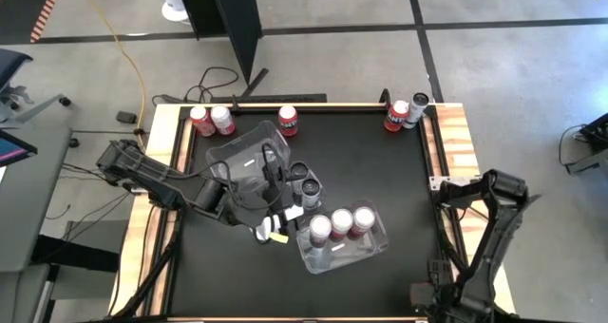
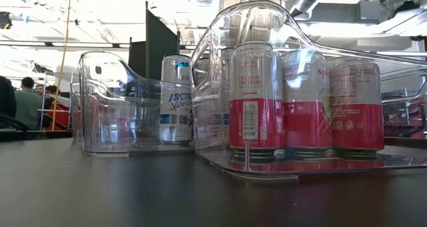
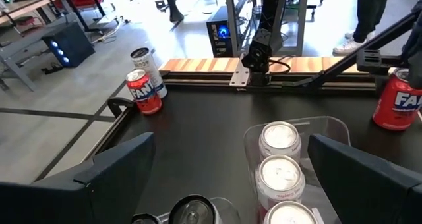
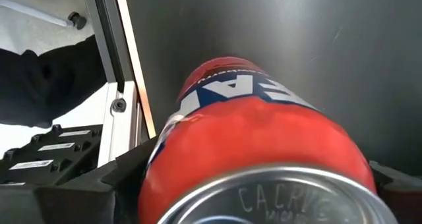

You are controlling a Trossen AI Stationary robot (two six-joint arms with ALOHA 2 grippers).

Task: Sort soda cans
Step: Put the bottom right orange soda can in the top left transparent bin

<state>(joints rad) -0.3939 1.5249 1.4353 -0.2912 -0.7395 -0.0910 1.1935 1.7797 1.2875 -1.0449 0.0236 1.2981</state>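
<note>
A red soda can (image 4: 257,145) with a blue-and-white label stands upright on the black table by its right rail. My right gripper (image 4: 257,204) points down over it, open, one finger on each side. In the high view that arm (image 1: 484,195) hides the can. My left gripper (image 3: 231,204) hovers open and empty beside a clear tub (image 1: 375,247) holding three white-and-red cans (image 1: 341,221). Dark-topped cans (image 1: 308,180) stand in a second clear tub (image 1: 237,152). My right gripper straddles the red can's side wall (image 4: 165,158) from above, fingers pointing down. The can stands upright on the table. Whether the fingers touch the wall, I cannot tell.
Three cans (image 1: 222,120) stand along the far edge at the left and two (image 1: 406,113) in the far right corner. A raised rail (image 4: 125,85) runs close beside the red can. People show in the room beyond the table (image 2: 27,100).
</note>
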